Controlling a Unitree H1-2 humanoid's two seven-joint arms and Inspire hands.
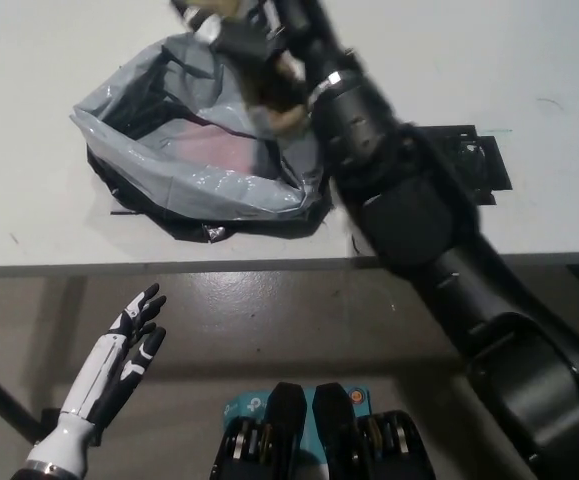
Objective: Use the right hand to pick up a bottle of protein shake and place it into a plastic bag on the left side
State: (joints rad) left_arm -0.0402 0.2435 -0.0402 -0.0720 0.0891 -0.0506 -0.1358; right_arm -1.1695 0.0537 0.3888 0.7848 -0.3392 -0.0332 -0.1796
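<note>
My black right hand is shut on the protein shake bottle, a tan bottle with a white cap, blurred by motion. It holds the bottle tilted above the right rim of the grey plastic bag. The bag lies open on the white table, with something pink showing inside it. My right arm stretches diagonally from the bottom right across the table edge. My white left hand rests open at the lower left, below the table edge.
A black flat stand lies on the white table at the right, where the bottle stood. The table's front edge runs across the middle of the view, with grey floor below it.
</note>
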